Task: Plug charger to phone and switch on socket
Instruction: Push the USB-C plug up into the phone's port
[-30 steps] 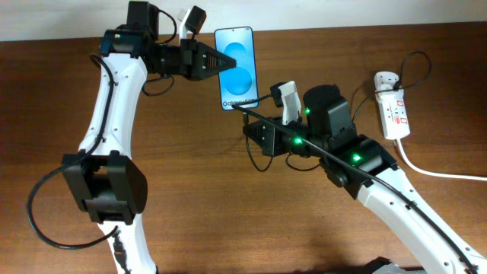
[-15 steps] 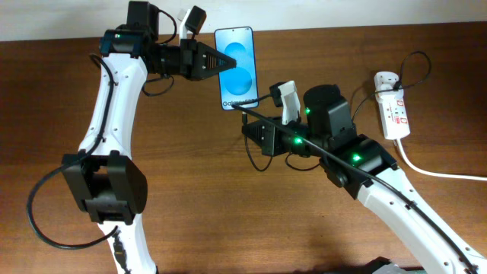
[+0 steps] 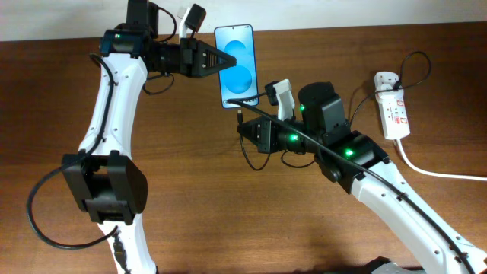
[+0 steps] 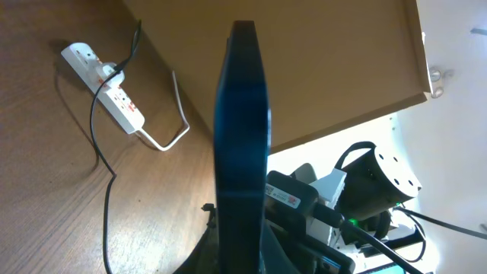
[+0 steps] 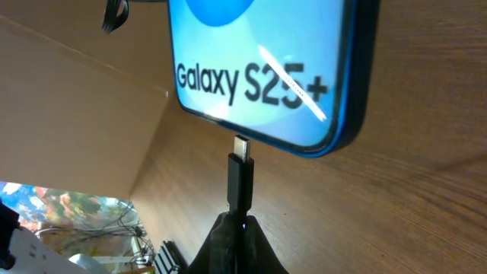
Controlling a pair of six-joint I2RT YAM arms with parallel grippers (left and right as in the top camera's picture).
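The plugging step is in hand. The left pincer (image 3: 222, 59) is clamping the phone (image 3: 242, 76) by its left long edge at the far middle of the table (image 3: 190, 190), jaws closed onto the slim body. The phone is not resting on the wood but held clear of it.

The right pincer (image 5: 238, 232) is squeezing the charger (image 5: 240, 175) just behind its plug, jaws nearly together on the stubby black shell. The small metal tip is pointing at the phone's near short edge, just short of it and not yet inserted.

The next move probably calls for a short, straight push along the plug's axis while the left arm is bracing the phone. The port itself is not showing, so alignment is the risk. Switching on comes after.

The phone is glossy glass with rounded corners and a dark rim. The cable is thin, limp and matte, looping away to the white adapter block (image 3: 384, 78) sitting in the socket (image 3: 395, 114). The socket is a hard white plastic oblong with red markings, lying at the far right, with its thick cord (image 3: 441, 171) trailing right.
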